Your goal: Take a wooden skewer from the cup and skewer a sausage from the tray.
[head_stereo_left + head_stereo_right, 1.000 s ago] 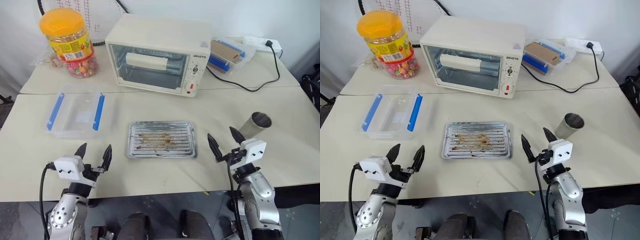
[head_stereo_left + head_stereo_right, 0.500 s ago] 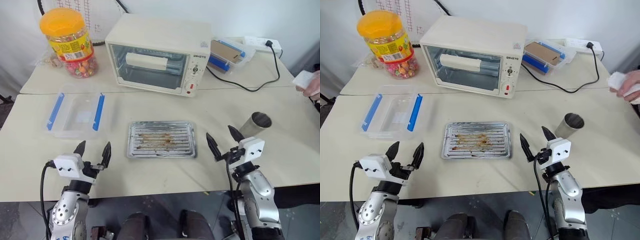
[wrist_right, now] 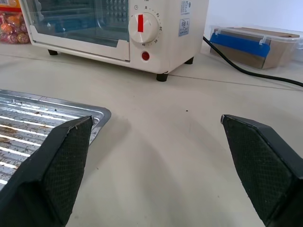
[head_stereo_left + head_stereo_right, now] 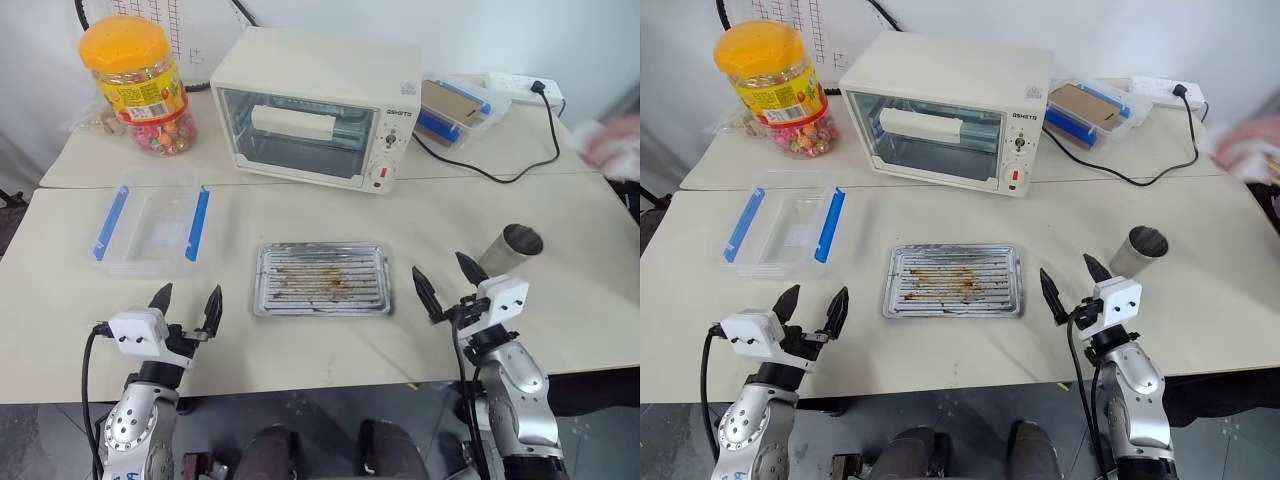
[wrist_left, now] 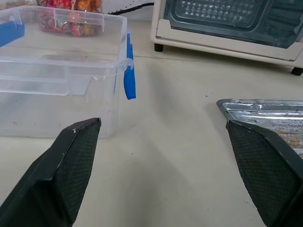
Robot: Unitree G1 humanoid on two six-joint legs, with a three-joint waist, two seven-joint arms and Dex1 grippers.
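Each silver arm had a white box at the wrist, two pointy black fingers and a black cable.

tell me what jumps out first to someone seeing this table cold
The cream toaster oven at the back middle dominates, with the orange-lidded candy jar to its left. In front of the oven lies the grease-stained tray, holding no sausage. Both claws, left claw and right claw, hang open at the near edge, the cup just beyond the right one.
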